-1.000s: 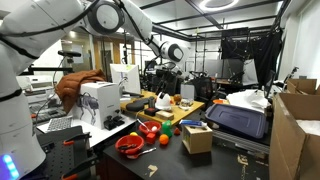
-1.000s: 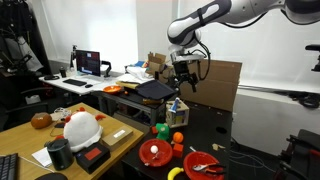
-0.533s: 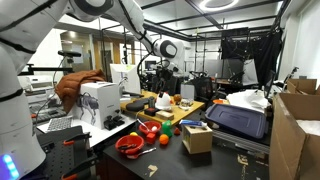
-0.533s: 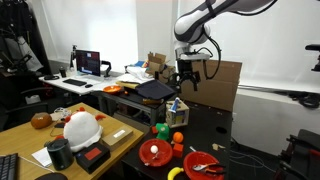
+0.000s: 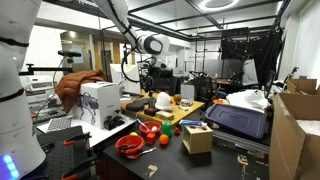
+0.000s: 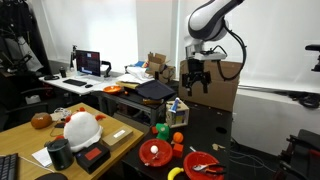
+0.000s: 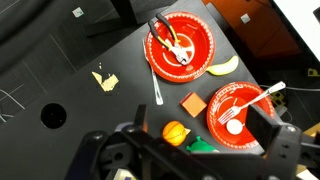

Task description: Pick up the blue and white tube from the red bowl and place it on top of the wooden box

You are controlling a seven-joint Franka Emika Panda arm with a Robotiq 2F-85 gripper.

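The wooden box [image 5: 197, 139] stands on the dark table and also shows in the exterior view [image 6: 178, 113]. A small blue and white thing, apparently the tube [image 6: 177, 103], lies on top of it [image 5: 192, 124]. Two red bowls [image 7: 240, 108] [image 7: 180, 42] sit below the wrist camera; one holds a white fork, the other dark tongs. My gripper [image 7: 200, 125] is open and empty, high above the table [image 6: 197, 78] and off to the side of the box [image 5: 150, 65]. The box is only partly in the wrist view.
Toy fruits [image 5: 150, 130] lie by the bowls: an orange [image 7: 175, 131], a green piece [image 7: 203, 145], a banana [image 7: 222, 68], an orange block [image 7: 193, 102]. A white spoon [image 7: 157, 85] lies on the table. A black case [image 5: 238, 118] and cardboard boxes [image 5: 298, 135] stand nearby.
The arm has swung sideways, carrying the open gripper away from above the wooden box. The objects on the table have not moved.
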